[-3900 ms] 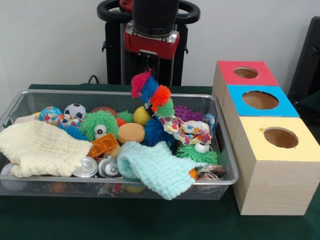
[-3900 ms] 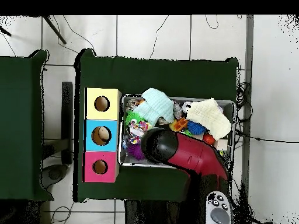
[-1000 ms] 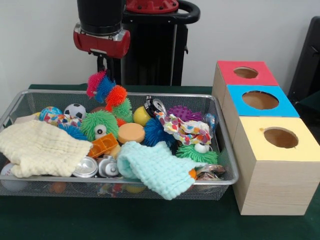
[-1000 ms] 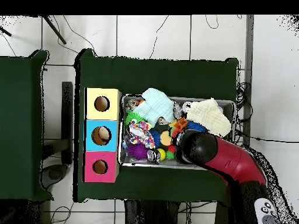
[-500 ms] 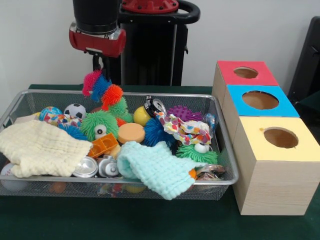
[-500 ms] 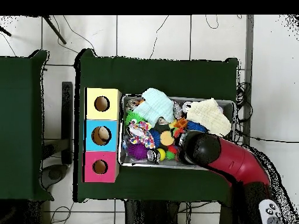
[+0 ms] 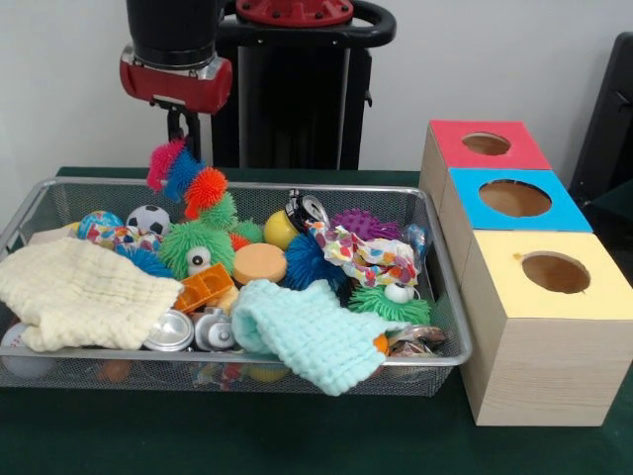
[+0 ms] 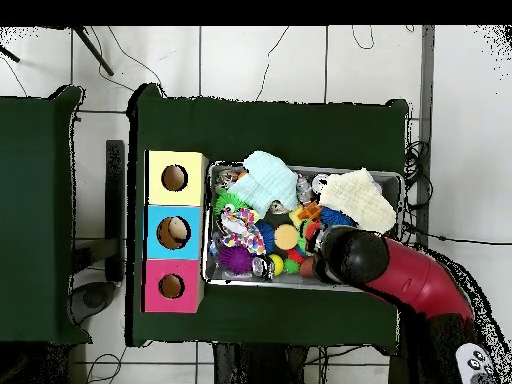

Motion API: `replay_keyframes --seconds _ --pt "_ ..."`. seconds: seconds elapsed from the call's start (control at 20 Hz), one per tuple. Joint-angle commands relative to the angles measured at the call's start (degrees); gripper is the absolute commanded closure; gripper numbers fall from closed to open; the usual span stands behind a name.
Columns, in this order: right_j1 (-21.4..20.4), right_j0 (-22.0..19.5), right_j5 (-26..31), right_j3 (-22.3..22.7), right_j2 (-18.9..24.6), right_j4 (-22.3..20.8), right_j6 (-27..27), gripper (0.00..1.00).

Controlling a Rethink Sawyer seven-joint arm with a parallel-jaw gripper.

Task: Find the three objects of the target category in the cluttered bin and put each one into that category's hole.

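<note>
Currently dangling a fuzzy toy caterpillar [image 7: 188, 185] from the closed gripper [image 7: 176, 127], hovering over the basket [image 7: 441, 297]; boxes [image 7: 514, 198] side by side, nothing visibly dropped in.

wire-mesh metal bin [image 7: 443, 297], waffle-knit cloths [image 7: 79, 292], matt wooden boxes [image 7: 539, 371]

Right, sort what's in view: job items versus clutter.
Job:
gripper, holding the spiky caterpillar toy
wire bin
red box, blue box, yellow box

Clutter:
cream cloth
mint cloth
soccer ball
tin cans
</note>
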Motion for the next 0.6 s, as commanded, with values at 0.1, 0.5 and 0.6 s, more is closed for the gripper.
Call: replay_keyframes --seconds 0.1,0.5,0.6 --pt "1.6 -4.3 0.3 -4.0 8.5 -4.8 -8.4 1.0" --pt "3.8 -7.4 0.1 -6.1 10.0 -7.8 -9.0 1.0" --pt "3.8 -8.1 0.4 -6.2 10.4 -8.6 -9.0 1.0"
